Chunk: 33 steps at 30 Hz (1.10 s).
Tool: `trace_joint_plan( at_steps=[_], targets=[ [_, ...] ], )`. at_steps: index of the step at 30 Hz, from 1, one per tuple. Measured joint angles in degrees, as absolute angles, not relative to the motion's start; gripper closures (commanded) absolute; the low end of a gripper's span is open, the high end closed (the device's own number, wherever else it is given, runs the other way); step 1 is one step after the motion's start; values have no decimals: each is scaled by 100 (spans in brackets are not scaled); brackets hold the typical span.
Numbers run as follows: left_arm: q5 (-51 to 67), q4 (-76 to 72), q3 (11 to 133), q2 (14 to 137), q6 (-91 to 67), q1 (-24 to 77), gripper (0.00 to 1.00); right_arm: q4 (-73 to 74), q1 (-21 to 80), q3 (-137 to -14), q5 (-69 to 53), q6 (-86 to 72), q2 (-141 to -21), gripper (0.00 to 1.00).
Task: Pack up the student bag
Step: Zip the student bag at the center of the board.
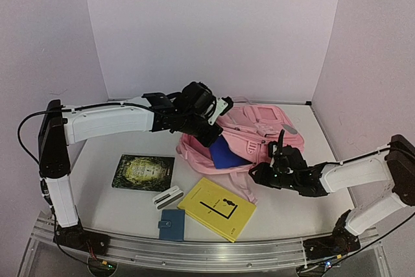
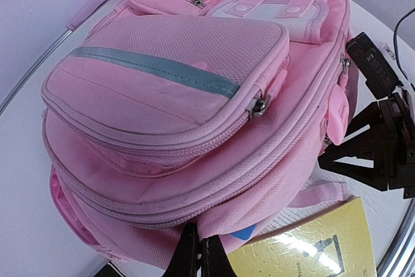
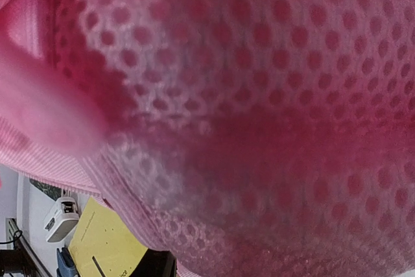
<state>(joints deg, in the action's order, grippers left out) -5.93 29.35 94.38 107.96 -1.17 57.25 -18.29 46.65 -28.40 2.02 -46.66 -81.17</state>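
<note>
Two risks: the pinched rim slipping, and the right arm dragging the bag.
Bag place: the student bag (image 1: 259, 128) lies at the back middle of the table (image 1: 285, 205), its mouth toward the arms, with a blue item (image 1: 225, 155) showing inside.
Left arm: the left fingers (image 2: 185, 257) are together, apparently pinched on the fabric edge at the mouth and holding it up.
Right arm: the right fingers (image 1: 280, 142) sit against the bag's near right side; I cannot tell whether they are apart or gripping.
Slip cause: the fabric is soft and the pinch narrow, so a tug could free it and the mouth would likely sag shut.
Drag cause: mesh crowds the right wrist camera, so a strap could snag.
Waiting: yellow book (image 1: 217, 207), dark book (image 1: 143, 172), white item (image 1: 167, 197), blue case (image 1: 172, 224).
Top view only: the open mouth and both arms.
Left wrist only: zipped pockets and pulls.
Right wrist only: blurred pink mesh, its own fingers mostly hidden.
</note>
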Motion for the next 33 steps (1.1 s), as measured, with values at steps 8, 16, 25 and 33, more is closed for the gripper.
trace_joint_plan(
  at_steps=[8,16,25,33],
  targets=[
    [-589,2978,9439,10796,-137,5679,100,-2067,4668,-2915,342,-4525,-8359,73],
    [-567,2980,9439,10796,-152,5643,100,-2212,4670,-3064,403,-4289,-8588,87],
    [-558,3007,9439,10796,-140,5584,100,-2311,4670,-3107,354,-4152,-8619,100],
    [-209,3018,9393,10806,-141,5424,100,-2248,4718,-2987,18,-3927,-8259,100]
  ],
)
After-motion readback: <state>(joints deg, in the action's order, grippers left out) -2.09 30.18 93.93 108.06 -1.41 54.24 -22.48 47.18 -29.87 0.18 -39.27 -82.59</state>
